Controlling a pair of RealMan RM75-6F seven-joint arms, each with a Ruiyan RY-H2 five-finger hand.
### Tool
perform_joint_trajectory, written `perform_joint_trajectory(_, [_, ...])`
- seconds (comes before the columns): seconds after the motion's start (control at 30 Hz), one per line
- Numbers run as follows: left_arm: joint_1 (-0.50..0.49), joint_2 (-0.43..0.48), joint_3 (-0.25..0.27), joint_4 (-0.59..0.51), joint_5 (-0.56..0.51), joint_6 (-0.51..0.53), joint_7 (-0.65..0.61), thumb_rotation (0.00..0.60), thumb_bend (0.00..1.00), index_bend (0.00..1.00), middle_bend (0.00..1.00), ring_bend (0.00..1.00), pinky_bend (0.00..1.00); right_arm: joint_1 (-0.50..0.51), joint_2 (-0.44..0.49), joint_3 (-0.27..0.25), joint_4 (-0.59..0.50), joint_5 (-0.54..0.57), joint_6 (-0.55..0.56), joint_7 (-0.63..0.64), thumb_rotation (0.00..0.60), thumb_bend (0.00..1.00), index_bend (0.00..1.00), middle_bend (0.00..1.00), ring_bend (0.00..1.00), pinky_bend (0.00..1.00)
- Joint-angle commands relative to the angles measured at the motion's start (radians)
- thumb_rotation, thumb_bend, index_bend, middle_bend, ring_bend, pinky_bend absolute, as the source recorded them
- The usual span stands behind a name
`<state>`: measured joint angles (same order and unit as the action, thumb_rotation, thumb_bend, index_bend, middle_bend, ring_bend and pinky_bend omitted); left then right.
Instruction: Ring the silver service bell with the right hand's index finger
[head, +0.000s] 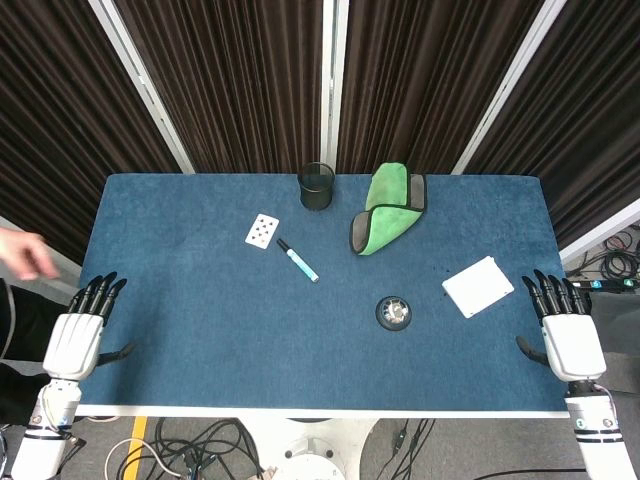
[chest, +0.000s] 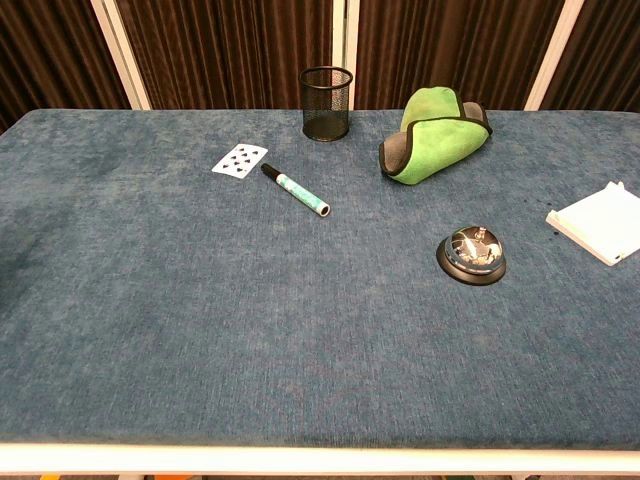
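Bell untouched; both hands parked at the table's side edges.
The right hand (head: 568, 325) was seen empty, fingers extended; the service bell (head: 394, 312) sat near-centre, left of it. One extended index finger should be brought squarely down onto the button.

Blue felt-covered table (head: 200, 330) with a white front edge, filling most of the chest view. Behind it, dark pleated curtains (head: 240, 80) split by slanting white frame bars (head: 140, 85). Below the front edge, grey floor with tangled black cables (head: 200, 445) and yellow tape (head: 135, 440).
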<state>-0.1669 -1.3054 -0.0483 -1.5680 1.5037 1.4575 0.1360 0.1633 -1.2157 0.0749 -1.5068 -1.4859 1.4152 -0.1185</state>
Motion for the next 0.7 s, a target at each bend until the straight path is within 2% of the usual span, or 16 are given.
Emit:
perform_joint_trajectory(0.03, [0.0, 0.0, 0.0, 0.001, 0.0, 0.0, -0.001, 0.6, 0.03, 0.09, 0.01, 0.0, 0.16, 0.0, -0.001, -0.001, 0.001, -0.001, -0.001, -0.001, 0.6, 0.12, 0.0, 0.0, 0.0, 0.0])
perform_joint_trajectory(0.43, [0.0, -0.003, 0.0, 0.011, 0.0, -0.003, -0.01, 0.6, 0.03, 0.09, 0.01, 0.0, 0.16, 0.005, -0.013, -0.008, 0.015, -0.01, -0.008, 0.01, 0.6, 0.12, 0.0, 0.0, 0.0, 0.0])
perform_joint_trajectory(0.57, [0.0, -0.001, 0.0, 0.011, -0.002, -0.004, -0.014, 0.6, 0.03, 0.09, 0.01, 0.0, 0.16, 0.007, -0.028, -0.009, 0.028, -0.02, -0.003, 0.023, 0.6, 0.17, 0.0, 0.0, 0.0, 0.0])
perform_joint_trajectory(0.63, [0.003, -0.001, 0.001, 0.01, -0.004, -0.003, -0.014, 0.6, 0.03, 0.09, 0.01, 0.0, 0.16, 0.007, -0.037, -0.009, 0.031, -0.022, 0.002, 0.005, 0.6, 0.21, 0.0, 0.03, 0.0, 0.0])
perform_joint_trajectory(0.67, [0.004, -0.002, 0.002, 0.01, -0.004, -0.001, -0.016, 0.6, 0.03, 0.09, 0.01, 0.0, 0.16, 0.007, -0.04, -0.009, 0.031, -0.025, 0.005, -0.004, 0.6, 0.26, 0.0, 0.08, 0.03, 0.03])
perform_joint_trajectory(0.7, [0.005, -0.003, 0.003, 0.012, -0.003, 0.0, -0.017, 0.6, 0.03, 0.09, 0.01, 0.0, 0.16, 0.008, -0.044, -0.008, 0.033, -0.032, 0.012, -0.016, 0.6, 0.32, 0.0, 0.17, 0.1, 0.11])
